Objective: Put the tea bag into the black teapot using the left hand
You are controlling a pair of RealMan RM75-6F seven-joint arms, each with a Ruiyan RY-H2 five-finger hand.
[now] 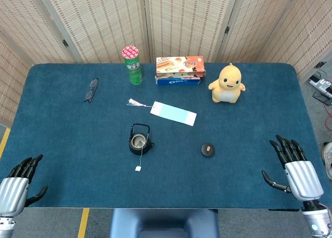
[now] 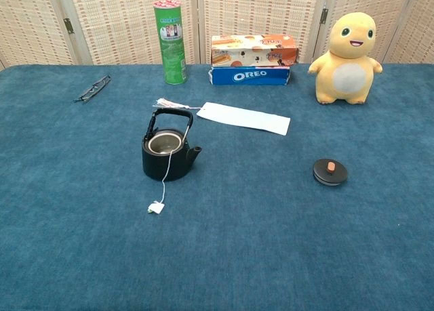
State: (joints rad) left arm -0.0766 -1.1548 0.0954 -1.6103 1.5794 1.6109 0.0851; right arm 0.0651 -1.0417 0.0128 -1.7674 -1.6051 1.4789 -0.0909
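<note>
Two hands are seen only in the head view, at the bottom corners of the frame. The left hand (image 1: 14,189) sits at the lower left edge with fingers spread and nothing held; the right hand (image 1: 295,168) at the lower right is likewise spread and empty. Both are well apart from everything on the table (image 1: 62,144), which is covered in a napped blue cloth.

Near the centre stands the black teapot (image 2: 168,150), squat and matte, with its hoop handle upright and its mouth uncovered. A thin string is draped from that mouth down the front wall to a small white paper tag (image 2: 156,207) lying on the cloth, which suggests the tea bag itself is already inside the pot; the bag cannot be seen. The round lid (image 2: 330,171), with an orange knob, is set aside to the right, presumably to keep the mouth free.
</note>
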